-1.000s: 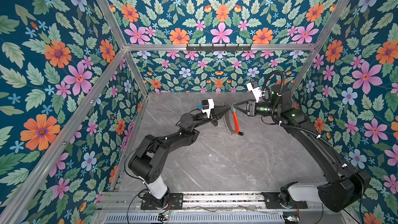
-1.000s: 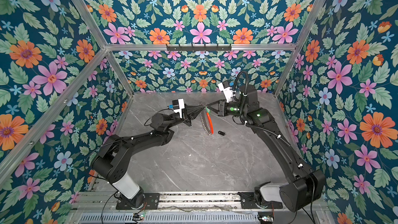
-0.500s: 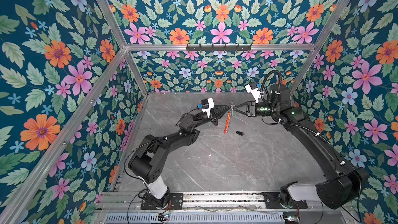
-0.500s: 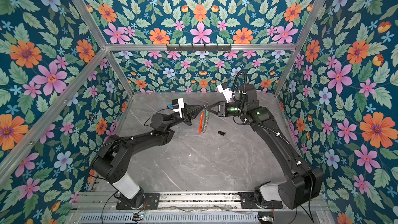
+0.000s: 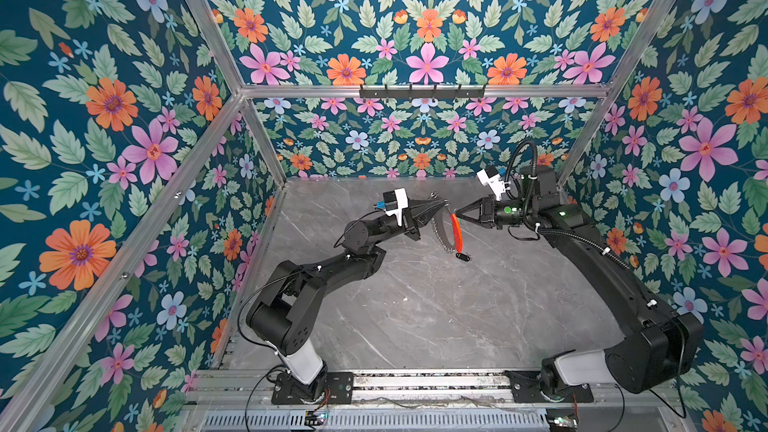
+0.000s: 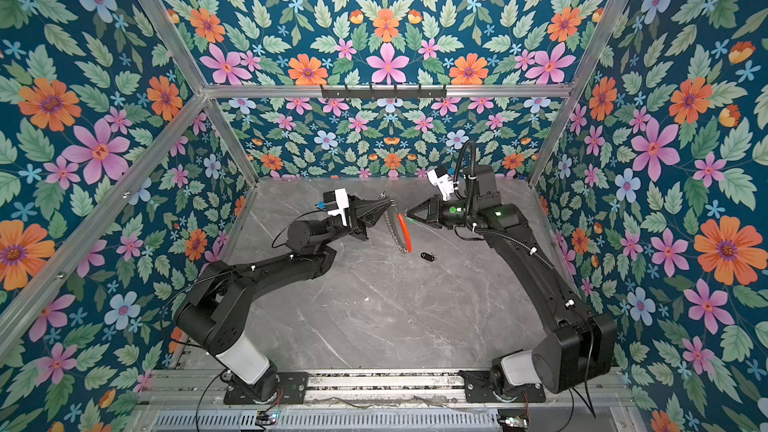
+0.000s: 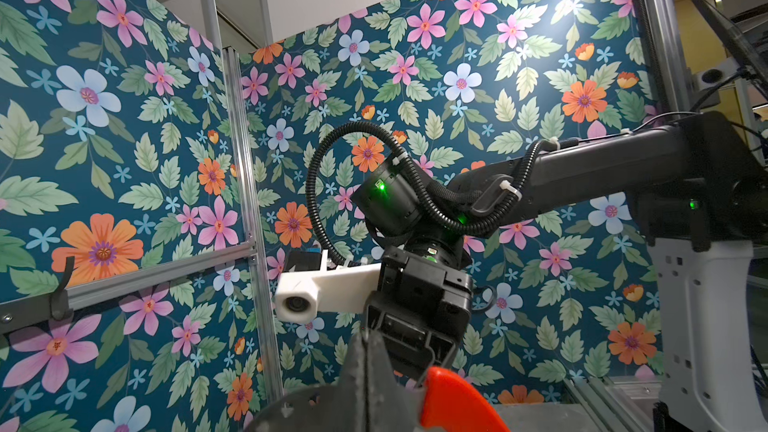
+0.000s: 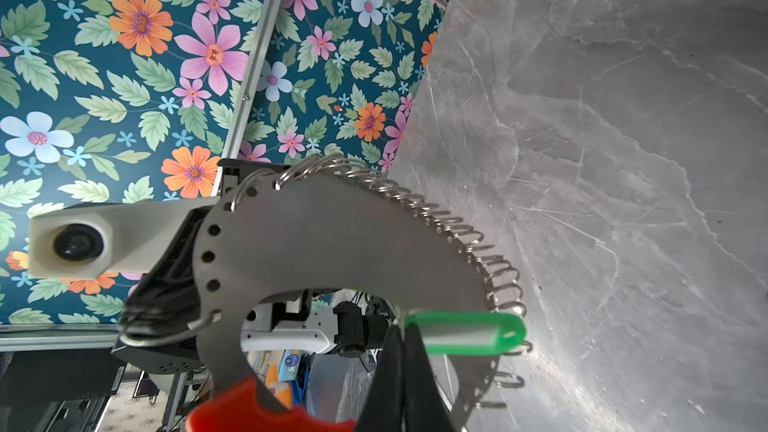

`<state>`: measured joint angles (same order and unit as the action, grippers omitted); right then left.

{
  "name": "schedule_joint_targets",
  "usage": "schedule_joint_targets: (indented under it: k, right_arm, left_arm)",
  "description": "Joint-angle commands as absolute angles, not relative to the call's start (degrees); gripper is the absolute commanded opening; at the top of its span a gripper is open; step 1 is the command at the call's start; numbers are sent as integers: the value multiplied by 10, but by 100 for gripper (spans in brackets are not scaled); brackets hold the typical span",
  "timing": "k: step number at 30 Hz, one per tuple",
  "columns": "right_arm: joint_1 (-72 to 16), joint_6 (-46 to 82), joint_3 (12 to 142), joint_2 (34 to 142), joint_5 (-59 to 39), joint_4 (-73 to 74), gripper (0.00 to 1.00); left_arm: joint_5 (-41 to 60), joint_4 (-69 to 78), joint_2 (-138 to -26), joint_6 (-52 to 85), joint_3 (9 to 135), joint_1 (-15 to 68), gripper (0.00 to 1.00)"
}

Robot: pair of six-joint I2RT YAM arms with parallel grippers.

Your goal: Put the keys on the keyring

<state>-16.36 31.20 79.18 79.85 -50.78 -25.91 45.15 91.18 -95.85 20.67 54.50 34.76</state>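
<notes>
Hanging edge-on over the far middle of the grey marble worktop (image 5: 415,317), the keyring (image 5: 457,232) is held clear of the surface in both top views. Its upper end is clamped in the jaws of the left gripper (image 5: 444,203), which reaches in from the left and is closed on the grey plate. The red-orange arc (image 6: 405,234) is turned towards the right arm.

The right gripper (image 5: 457,216) is brought in from the right, just beside the upper part of that arc. Its jaws are pressed together on the thin metal end of the green-tagged key (image 8: 465,332). In the right wrist view the green tag, with its white label, is seen jutting sideways from the right gripper (image 8: 400,328) across the hoop's fringe of silver split rings (image 8: 436,211). Whether the tag touches the hoop cannot be told.

The black-fob key (image 5: 462,257) is seen lying flat on the worktop near the keyring's lower end, slightly to its right (image 6: 427,257), apart from both grippers.
</notes>
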Motion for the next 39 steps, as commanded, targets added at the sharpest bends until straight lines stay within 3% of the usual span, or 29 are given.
schedule_joint_targets:
  k: [1, 12, 39]
  right_arm:
    - [-163, 316, 790, 786, -518, -232, 0]
    - [-163, 317, 798, 752, -570, -140, 0]
    - [-175, 324, 825, 785, -583, -153, 0]
  left_arm:
    - [450, 957, -961, 215, 549, 347, 0]
    - [452, 956, -972, 219, 548, 348, 0]
    - [458, 956, -978, 221, 559, 350, 0]
